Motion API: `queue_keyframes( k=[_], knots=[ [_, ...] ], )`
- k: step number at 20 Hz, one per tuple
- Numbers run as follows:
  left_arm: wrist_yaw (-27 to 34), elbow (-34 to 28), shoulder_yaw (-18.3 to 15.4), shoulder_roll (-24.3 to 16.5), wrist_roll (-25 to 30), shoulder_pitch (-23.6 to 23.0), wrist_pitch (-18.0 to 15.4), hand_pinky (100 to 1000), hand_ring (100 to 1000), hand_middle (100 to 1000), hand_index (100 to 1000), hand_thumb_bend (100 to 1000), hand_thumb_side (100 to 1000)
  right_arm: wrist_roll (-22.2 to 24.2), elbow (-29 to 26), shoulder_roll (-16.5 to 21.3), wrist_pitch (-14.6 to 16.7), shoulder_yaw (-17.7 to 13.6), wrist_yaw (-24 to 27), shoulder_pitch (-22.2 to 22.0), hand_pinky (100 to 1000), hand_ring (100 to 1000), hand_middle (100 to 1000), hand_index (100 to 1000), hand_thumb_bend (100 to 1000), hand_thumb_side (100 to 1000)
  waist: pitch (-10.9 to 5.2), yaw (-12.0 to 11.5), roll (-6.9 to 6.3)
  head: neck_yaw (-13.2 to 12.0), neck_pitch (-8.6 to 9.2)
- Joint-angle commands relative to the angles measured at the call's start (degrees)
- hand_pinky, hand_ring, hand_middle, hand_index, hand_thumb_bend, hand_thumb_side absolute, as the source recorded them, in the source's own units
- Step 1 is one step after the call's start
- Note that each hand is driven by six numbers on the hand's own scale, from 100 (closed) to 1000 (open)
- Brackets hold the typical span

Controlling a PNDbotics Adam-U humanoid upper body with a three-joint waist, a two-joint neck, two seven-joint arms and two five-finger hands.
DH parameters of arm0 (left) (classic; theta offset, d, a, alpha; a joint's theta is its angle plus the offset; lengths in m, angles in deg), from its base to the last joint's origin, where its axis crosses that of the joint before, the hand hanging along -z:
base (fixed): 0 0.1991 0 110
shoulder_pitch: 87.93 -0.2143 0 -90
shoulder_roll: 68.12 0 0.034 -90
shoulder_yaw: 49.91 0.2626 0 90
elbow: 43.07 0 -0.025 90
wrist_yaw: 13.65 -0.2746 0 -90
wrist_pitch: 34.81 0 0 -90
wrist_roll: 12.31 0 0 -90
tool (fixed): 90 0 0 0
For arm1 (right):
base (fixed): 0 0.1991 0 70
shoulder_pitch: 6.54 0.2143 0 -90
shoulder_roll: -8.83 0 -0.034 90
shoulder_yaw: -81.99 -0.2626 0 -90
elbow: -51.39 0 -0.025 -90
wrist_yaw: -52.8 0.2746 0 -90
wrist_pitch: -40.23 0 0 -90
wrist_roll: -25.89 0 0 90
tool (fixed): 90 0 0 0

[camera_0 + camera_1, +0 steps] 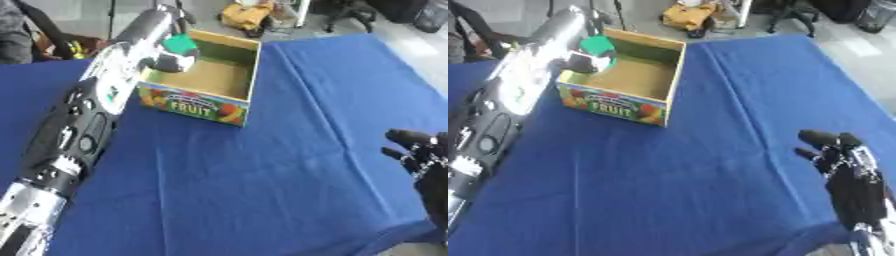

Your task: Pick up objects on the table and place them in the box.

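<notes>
Reaching over the near-left corner of the box (204, 80), the left arm (87, 125) blocks much of the left side of both views and covers that corner's rim. Left robot hand (175, 59) sits just above the box's inner left side, mostly hidden behind the wrist; fingers look curled round a green object (182, 44), but exact contact is hard to make out. Object is only a green rounded shape, partly covered by the robot hand, held over the box opening near its left wall; cannot tell if it touches the box floor or wall.

Box is open-topped cardboard, fruit print and the word FRUIT on the near face, standing on the blue-covered surface (262, 180) toward the far left. Inside floor visible on the right part looks bare brown.

Right robot hand (846, 170) shows at the lower right, fingers pointing left and spread, relaxed, holding nothing, well apart from the box. Its lower part is cut off by the frame edge.

Beyond the far edge of the surface: a yellow bag-like thing (689, 15) on the floor, dark chair legs, blurred. A dark shape at the upper left corner is cut off and unclear.
</notes>
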State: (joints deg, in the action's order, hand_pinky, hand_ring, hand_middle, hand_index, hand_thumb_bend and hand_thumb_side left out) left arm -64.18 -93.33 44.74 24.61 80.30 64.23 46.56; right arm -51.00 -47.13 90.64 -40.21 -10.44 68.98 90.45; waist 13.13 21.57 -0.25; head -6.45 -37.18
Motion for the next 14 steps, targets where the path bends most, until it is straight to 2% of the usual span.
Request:
queue_keyframes(
  k=[1,3,5,6,7,8,9,10,11,14],
  knots=[
    [-1.72,1.00,-1.26,-2.54,-2.13,2.00,0.70,457,343,588,792,193,100,0.46,-0.54,0.39,0.00,0.18,-0.52,0.97,835,907,774,755,100,936,-0.46,1.48,-0.28,-1.95,1.70],
    [-2.95,2.15,-1.61,-3.51,-2.79,2.06,1.02,463,351,591,795,219,100,0.63,-0.61,0.29,-0.06,0.32,-0.57,1.29,835,907,774,755,100,939,-0.02,3.27,-0.90,-3.13,2.26],
    [-4.43,3.15,-1.70,-4.48,-2.84,2.04,1.15,514,412,609,806,246,100,0.70,-0.60,0.11,-0.12,0.35,-0.71,1.38,836,908,774,755,100,943,0.40,4.65,-1.41,-3.84,2.69],
    [-5.27,3.69,-1.75,-4.85,-2.56,2.00,1.26,581,489,631,814,266,100,0.70,-0.59,0.02,-0.13,0.32,-0.83,1.36,836,908,774,755,100,945,0.57,5.18,-1.61,-4.06,2.79],
    [-6.09,4.18,-1.86,-5.12,-2.13,2.00,1.42,605,519,640,814,272,100,0.68,-0.59,-0.05,-0.12,0.28,-0.95,1.32,836,908,774,755,100,945,0.71,5.53,-1.76,-4.22,2.85],
    [-6.80,4.61,-1.96,-5.29,-1.55,2.00,1.46,708,694,704,812,340,100,0.63,-0.58,-0.11,-0.11,0.23,-1.07,1.28,836,908,774,754,100,947,0.81,5.77,-1.89,-4.36,2.81],
    [-7.52,5.05,-2.01,-5.45,-0.62,2.01,1.33,744,752,729,801,360,122,0.57,-0.56,-0.17,-0.10,0.16,-1.18,1.24,836,907,773,754,100,948,0.87,5.95,-2.02,-4.47,2.72],
    [-8.20,5.36,-2.08,-5.61,0.39,2.05,1.10,757,779,746,795,377,166,0.51,-0.54,-0.21,-0.10,0.12,-1.28,1.23,836,907,773,754,100,948,0.91,6.05,-2.14,-4.53,2.60],
    [-8.85,5.56,-2.13,-5.74,1.44,2.09,0.79,768,801,752,799,376,319,0.48,-0.52,-0.24,-0.11,0.10,-1.37,1.23,836,907,773,754,100,949,0.92,6.09,-2.24,-4.52,2.48],
    [-11.22,6.06,-2.09,-6.06,5.75,2.31,-0.19,757,795,747,795,333,555,0.53,-0.43,-0.27,-0.17,0.14,-1.54,1.29,836,907,773,753,100,949,0.79,6.01,-2.44,-4.44,2.06]
  ],
)
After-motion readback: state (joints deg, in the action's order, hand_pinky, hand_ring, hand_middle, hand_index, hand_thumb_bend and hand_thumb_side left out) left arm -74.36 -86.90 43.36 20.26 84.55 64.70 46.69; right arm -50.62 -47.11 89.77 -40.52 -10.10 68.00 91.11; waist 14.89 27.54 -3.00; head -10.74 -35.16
